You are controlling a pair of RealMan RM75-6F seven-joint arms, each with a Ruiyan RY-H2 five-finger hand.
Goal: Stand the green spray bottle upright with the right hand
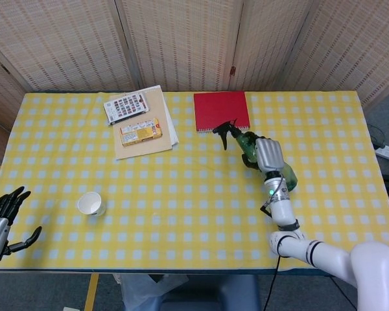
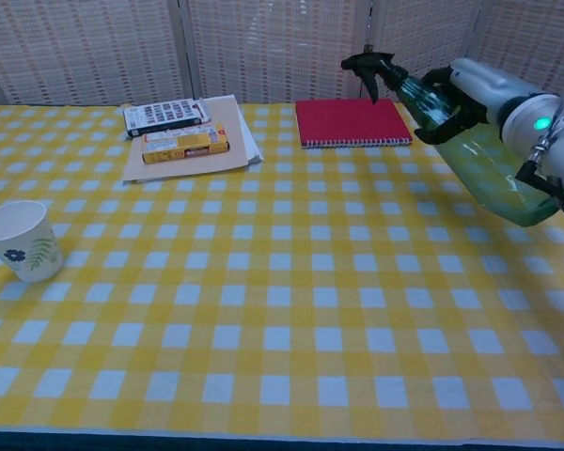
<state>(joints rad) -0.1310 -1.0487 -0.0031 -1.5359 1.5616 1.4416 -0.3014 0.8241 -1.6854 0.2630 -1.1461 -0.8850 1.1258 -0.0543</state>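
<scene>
My right hand [image 1: 269, 155] [image 2: 489, 89] grips the green spray bottle [image 1: 287, 178] [image 2: 493, 178] around its upper body. The bottle is lifted off the table and tilted, its black trigger head [image 1: 225, 129] [image 2: 368, 66] pointing up and to the left, its base lower to the right. My left hand [image 1: 3, 217] hangs open at the table's near left edge, holding nothing; only the head view shows it.
A red notebook [image 1: 221, 110] [image 2: 350, 120] lies just behind the bottle. At back left a card with a yellow box [image 1: 141, 132] [image 2: 183, 143] and a calculator-like item [image 1: 126, 105]. A paper cup [image 1: 90, 203] [image 2: 19, 240] stands near the left front.
</scene>
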